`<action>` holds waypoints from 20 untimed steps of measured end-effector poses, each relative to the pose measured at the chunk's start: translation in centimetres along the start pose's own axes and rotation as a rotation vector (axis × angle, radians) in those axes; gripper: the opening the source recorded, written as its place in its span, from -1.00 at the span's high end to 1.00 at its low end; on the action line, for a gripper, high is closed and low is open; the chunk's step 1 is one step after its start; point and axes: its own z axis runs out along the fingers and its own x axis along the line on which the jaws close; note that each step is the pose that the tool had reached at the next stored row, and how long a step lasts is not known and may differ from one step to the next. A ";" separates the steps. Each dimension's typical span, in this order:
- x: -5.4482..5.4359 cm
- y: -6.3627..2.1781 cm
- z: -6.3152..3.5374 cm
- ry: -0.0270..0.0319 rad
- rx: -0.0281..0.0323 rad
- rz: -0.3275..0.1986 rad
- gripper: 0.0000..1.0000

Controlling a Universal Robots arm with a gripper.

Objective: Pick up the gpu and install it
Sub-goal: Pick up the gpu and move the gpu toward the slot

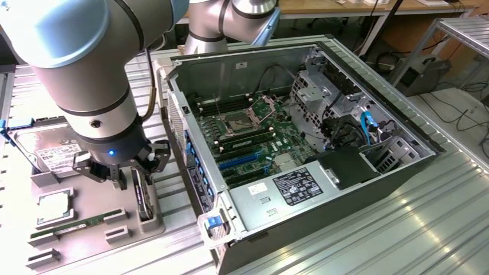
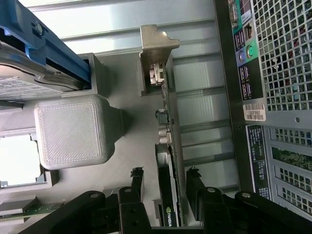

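The gpu (image 1: 142,199) stands on edge in a slot of the grey parts tray (image 1: 157,226), at the exterior view's left beside the open computer case (image 1: 252,220). My gripper (image 1: 128,175) hangs straight down over it. In the wrist view the slim black card (image 2: 168,195) with its silver end bracket (image 2: 171,112) runs between my two black fingers (image 2: 137,181). The gripper (image 2: 165,183) is open, one finger on each side of the card, with a small gap showing on both sides.
On the tray also lie a silver hard drive (image 1: 52,153), a processor (image 1: 52,206) and a green memory stick (image 1: 80,222). Inside the case, the motherboard carries blue expansion slots (image 1: 244,160). The case's rear grille (image 2: 285,58) is close beside the gripper.
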 end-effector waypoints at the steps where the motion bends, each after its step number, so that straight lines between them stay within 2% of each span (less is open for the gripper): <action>1: 0.0 0.00 0.00 0.0000 -0.0004 0.000 0.04; 17: 0.0 0.05 -0.25 0.0010 -0.0027 -0.017 0.04; 19: 0.0 0.05 -0.25 0.0011 -0.0026 -0.017 0.06; 20: 0.0 0.05 -0.25 0.0011 -0.0026 -0.017 0.19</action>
